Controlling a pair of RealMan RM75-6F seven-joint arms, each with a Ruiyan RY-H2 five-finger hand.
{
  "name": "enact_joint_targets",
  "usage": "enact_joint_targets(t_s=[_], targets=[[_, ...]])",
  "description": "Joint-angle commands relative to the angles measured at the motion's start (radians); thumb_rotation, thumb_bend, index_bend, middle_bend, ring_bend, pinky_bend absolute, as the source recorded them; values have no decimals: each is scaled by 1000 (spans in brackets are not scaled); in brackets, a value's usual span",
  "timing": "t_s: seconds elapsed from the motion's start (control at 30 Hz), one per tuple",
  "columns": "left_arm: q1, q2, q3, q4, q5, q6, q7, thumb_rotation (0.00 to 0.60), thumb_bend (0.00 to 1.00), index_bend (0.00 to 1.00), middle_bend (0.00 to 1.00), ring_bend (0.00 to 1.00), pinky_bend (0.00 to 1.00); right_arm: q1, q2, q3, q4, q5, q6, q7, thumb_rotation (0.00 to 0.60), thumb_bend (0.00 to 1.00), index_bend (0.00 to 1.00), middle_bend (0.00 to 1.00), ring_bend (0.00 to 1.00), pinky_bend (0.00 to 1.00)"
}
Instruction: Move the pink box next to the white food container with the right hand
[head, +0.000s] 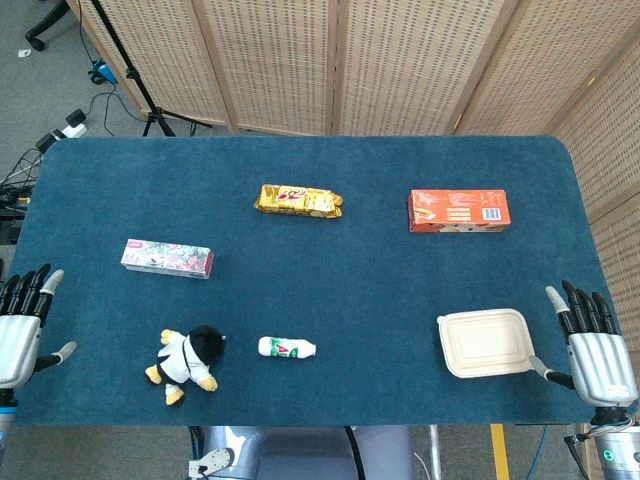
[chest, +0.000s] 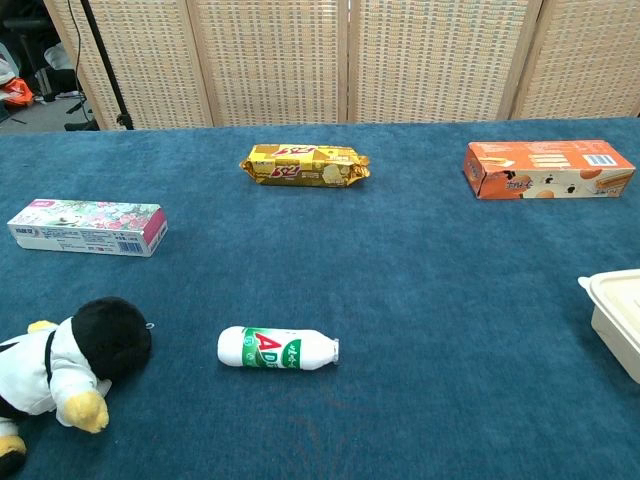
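right hand (head: 596, 350) spread wide and holding nothing beside the container (head: 487, 342), left hand (head: 22, 320) likewise, cut by the frame edge; pink box (head: 167, 258) well apart.

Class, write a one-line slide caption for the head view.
Both hands, left hand and right hand, open at table edges; pink box far from white food container.

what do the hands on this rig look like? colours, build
Both the left hand and right hand have a ribbed silver-white back and black fingers, only the index finger with a grey tip; the thumbs are black with grey ends. Below the right hand a grey wrist section shows. Some cables are visible. The chest view shows neither hand.
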Motion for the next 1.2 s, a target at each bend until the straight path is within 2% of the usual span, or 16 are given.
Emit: enact_joint_targets(t_s=[0.03, 1.2], targets=[[0, 0, 1, -1, 1, 0, 0, 600, 0, 0, 0, 0, 0, 0, 0, -1, 0, -1, 1, 1, 600, 208, 20, 0, 0, 0], [-13, -9, 11, 1, 5, -27, 5, 600, 0, 0, 0, 0, 0, -7, 9, 3, -2, -7, 12, 18, 600, 208, 20, 0, 0, 0]])
